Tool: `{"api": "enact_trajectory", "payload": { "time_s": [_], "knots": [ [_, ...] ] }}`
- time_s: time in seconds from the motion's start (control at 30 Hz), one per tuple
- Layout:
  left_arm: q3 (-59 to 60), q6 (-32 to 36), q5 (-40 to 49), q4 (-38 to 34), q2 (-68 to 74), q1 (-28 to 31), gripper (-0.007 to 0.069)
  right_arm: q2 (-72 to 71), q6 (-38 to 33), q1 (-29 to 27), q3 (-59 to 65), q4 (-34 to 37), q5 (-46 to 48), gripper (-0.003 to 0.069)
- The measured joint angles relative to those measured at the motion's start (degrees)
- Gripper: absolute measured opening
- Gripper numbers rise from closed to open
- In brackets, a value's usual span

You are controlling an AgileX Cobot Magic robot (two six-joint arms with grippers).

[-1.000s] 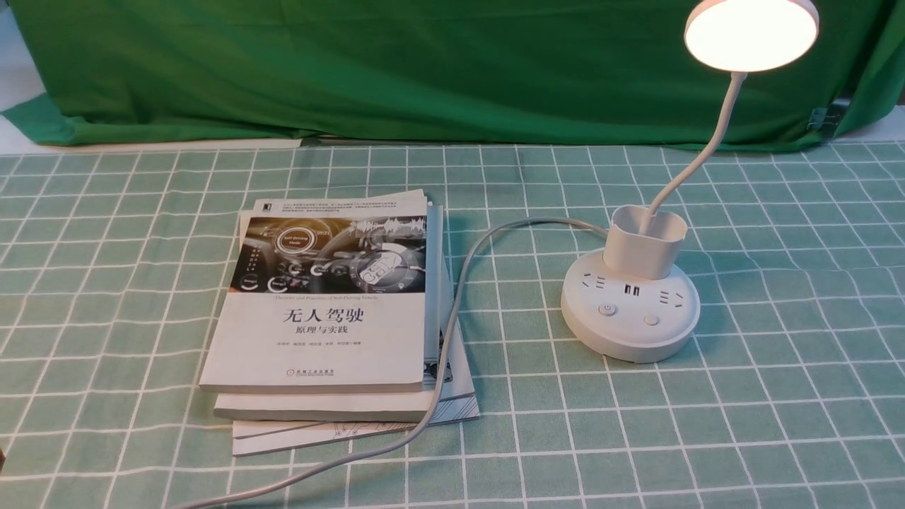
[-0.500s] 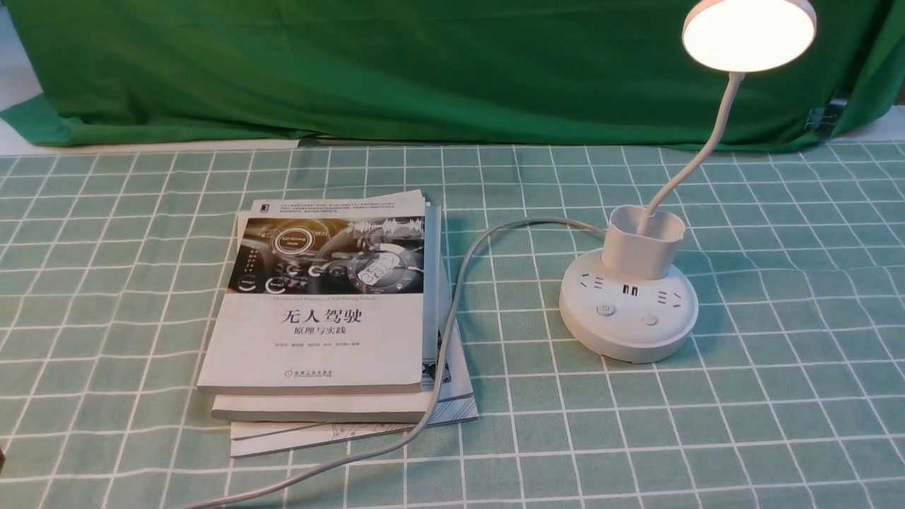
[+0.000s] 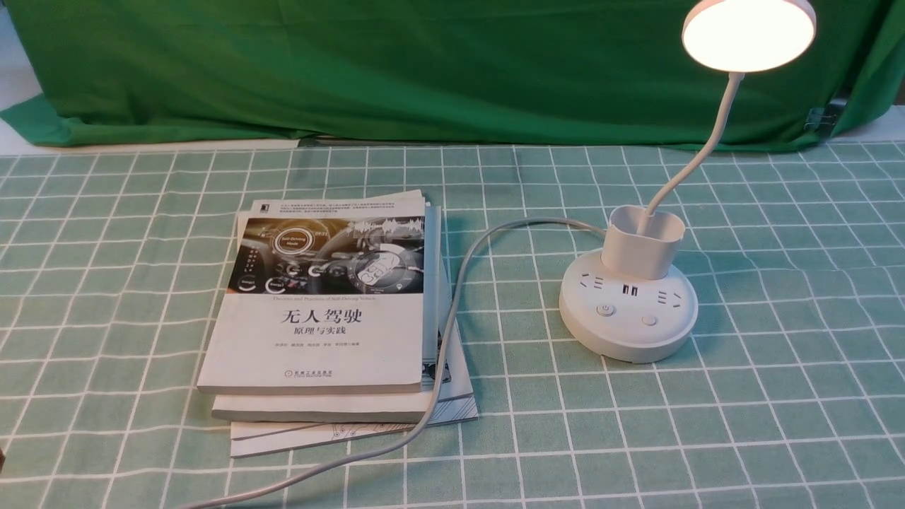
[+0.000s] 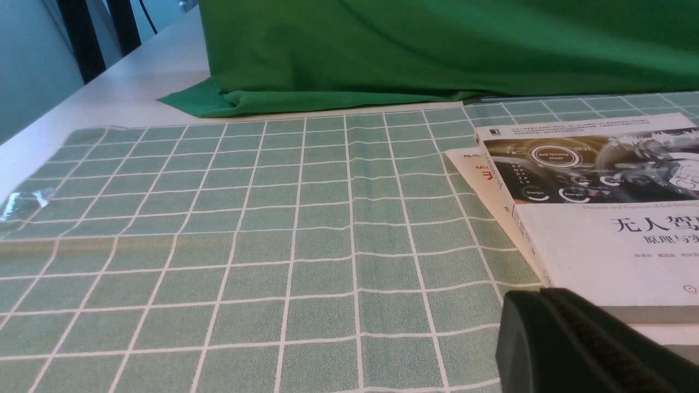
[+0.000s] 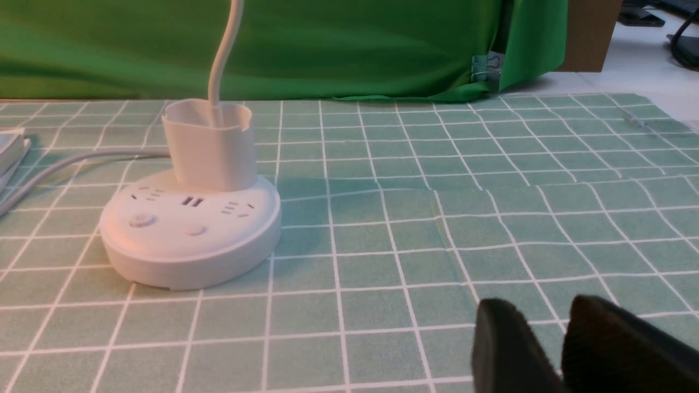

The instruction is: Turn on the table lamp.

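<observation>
We see the table lamp (image 3: 628, 311) lit toward the table's (image 3: 778, 424) right far side, books (image 3: 332, 311) left of it. Our right gripper (image 5: 551, 349) is slightly apart; our left gripper is shut.

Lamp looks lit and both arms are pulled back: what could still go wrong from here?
1. The lamp glows at its head; another press on either button would likely switch it off.
2. Its cord drapes over the books; an arm catching it might drag the lamp or shift the stack.
3. The right gripper sits well above the cloth, whose wrinkle could snag on a low sweep.
</observation>
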Motion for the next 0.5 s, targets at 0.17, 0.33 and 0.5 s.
{"api": "enact_trajectory", "payload": {
  "time_s": [0.17, 0.33, 0.5],
  "knots": [
    [0.0, 0.0, 0.0, -0.33, 0.0, 0.0, 0.0021, 0.0, 0.0, 0.0, 0.0, 0.0, 0.0, 0.0237],
    [0.0, 0.0, 0.0, -0.33, 0.0, 0.0, 0.0021, 0.0, 0.0, 0.0, 0.0, 0.0, 0.0, 0.0237],
    [0.0, 0.0, 0.0, -0.33, 0.0, 0.0, 0.0021, 0.0, 0.0, 0.0, 0.0, 0.0, 0.0, 0.0237]
  ]
}}
